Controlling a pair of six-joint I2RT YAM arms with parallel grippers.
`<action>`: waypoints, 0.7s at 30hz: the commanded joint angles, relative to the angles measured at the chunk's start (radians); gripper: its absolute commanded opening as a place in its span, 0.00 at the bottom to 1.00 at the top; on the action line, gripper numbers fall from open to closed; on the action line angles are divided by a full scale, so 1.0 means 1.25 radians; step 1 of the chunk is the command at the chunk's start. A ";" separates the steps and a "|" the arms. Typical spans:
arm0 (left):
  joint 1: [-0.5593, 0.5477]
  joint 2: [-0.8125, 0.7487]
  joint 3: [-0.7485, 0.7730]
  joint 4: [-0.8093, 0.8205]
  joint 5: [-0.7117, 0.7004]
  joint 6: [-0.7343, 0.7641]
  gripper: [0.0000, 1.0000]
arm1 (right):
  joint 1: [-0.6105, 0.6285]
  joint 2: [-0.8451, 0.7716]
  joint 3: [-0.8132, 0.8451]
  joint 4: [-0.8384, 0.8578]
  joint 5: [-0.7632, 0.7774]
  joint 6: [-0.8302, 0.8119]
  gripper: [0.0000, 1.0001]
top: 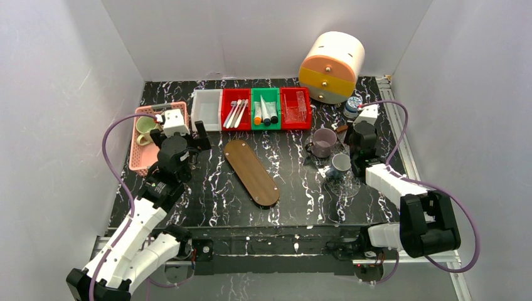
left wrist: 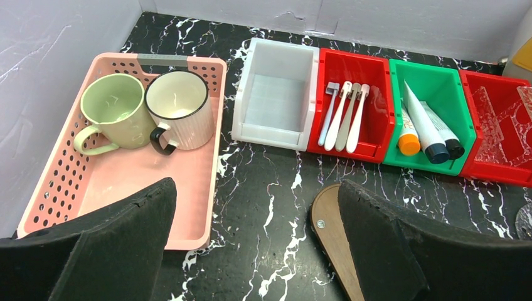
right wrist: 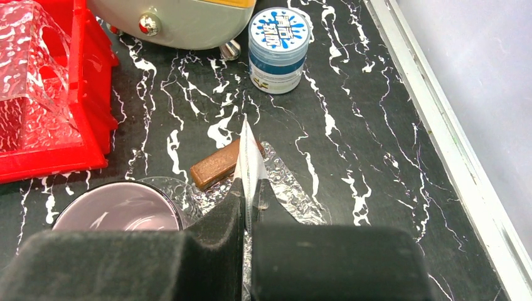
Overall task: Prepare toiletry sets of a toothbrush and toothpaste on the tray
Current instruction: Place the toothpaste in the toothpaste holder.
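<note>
Left gripper (left wrist: 254,188), jaws apart, empty, nearer arm: toothbrushes (left wrist: 344,116) in red bin (left wrist: 354,59) ahead-right, long axes running away from it, tubes (left wrist: 428,128) in green bin (left wrist: 439,74) beside (tray (top: 251,172) bare, close by); right gripper (right wrist: 248,191) clamped on pale sliver (right wrist: 248,153), well apart.

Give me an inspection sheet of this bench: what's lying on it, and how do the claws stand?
Surface: black, white-veined table.
Job's things: four toothbrushes in a red bin; three tubes in the green bin; wooden tray bare, no set laid out yet.
Clutter: pink basket holding a green mug and a white mug; white bin; round drawer unit; blue-lidded jar; purple mug; grey mug; brown block.
Grippers: left gripper open, between basket and tray; right gripper shut, with a thin white sliver between its fingers.
Cables: left cable and right cable, both purple, loop off the arms.
Surroundings: white walls on three sides.
</note>
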 commanded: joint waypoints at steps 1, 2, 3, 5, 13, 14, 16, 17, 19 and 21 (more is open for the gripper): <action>0.004 0.001 -0.009 0.003 -0.008 -0.009 0.98 | -0.005 0.009 -0.019 0.098 -0.011 -0.013 0.07; 0.004 0.001 -0.009 0.003 -0.008 -0.009 0.98 | -0.005 0.013 -0.023 0.109 -0.010 -0.015 0.07; 0.004 0.001 -0.009 0.003 -0.006 -0.009 0.98 | -0.005 0.017 -0.024 0.117 -0.010 -0.017 0.07; 0.005 0.000 -0.009 0.003 -0.006 -0.009 0.98 | -0.005 0.028 -0.022 0.130 -0.010 -0.020 0.07; 0.006 0.001 -0.009 0.005 -0.007 -0.007 0.98 | -0.005 0.045 -0.013 0.143 -0.016 -0.025 0.19; 0.006 0.001 -0.009 0.004 -0.007 -0.007 0.98 | -0.005 0.045 -0.014 0.141 -0.017 -0.026 0.24; 0.006 0.001 -0.009 0.004 -0.006 -0.007 0.98 | -0.005 0.039 -0.015 0.139 -0.020 -0.026 0.35; 0.006 0.000 -0.009 0.004 -0.006 -0.007 0.98 | -0.005 0.035 -0.016 0.136 -0.022 -0.024 0.39; 0.006 0.001 -0.009 0.004 -0.005 -0.007 0.98 | -0.004 0.022 -0.016 0.125 -0.026 -0.020 0.48; 0.007 0.001 -0.009 0.004 -0.003 -0.007 0.98 | -0.005 0.005 -0.013 0.104 -0.033 -0.014 0.55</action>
